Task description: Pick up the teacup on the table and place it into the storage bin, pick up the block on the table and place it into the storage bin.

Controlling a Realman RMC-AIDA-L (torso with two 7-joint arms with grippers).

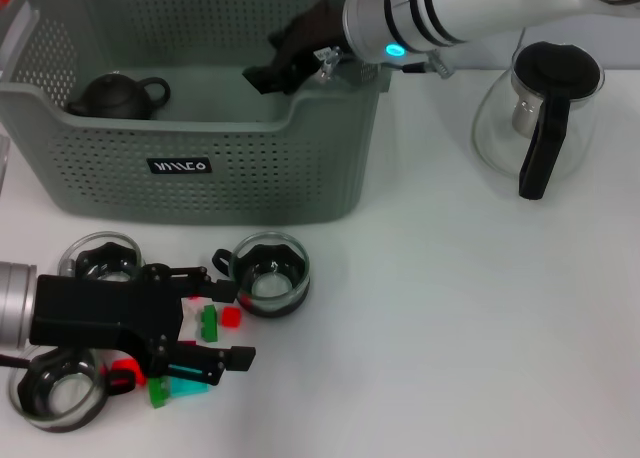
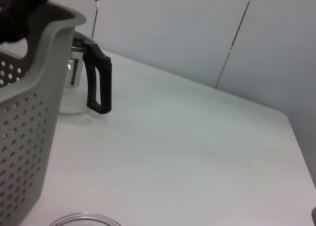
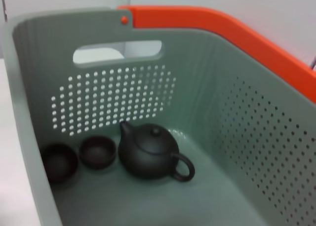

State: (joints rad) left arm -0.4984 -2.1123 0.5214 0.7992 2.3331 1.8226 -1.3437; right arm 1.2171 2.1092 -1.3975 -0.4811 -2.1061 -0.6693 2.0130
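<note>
Two dark teacups point(image 3: 79, 157) and teapot point(image 3: 150, 152) already inside storage bin point(image 1: 210, 178). Right end effector point(image 1: 275, 73) over bin, fingers unclear. Left end effector point(image 1: 215, 323) spread over blocks point(image 1: 210, 323) on bench point(image 1: 450, 328); glass cups point(image 1: 270, 273) remaining.

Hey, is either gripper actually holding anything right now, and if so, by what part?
Nothing visibly. The left gripper hangs open over the small blocks, gripping none. The right gripper is above the storage bin; its hold cannot be told.
</note>
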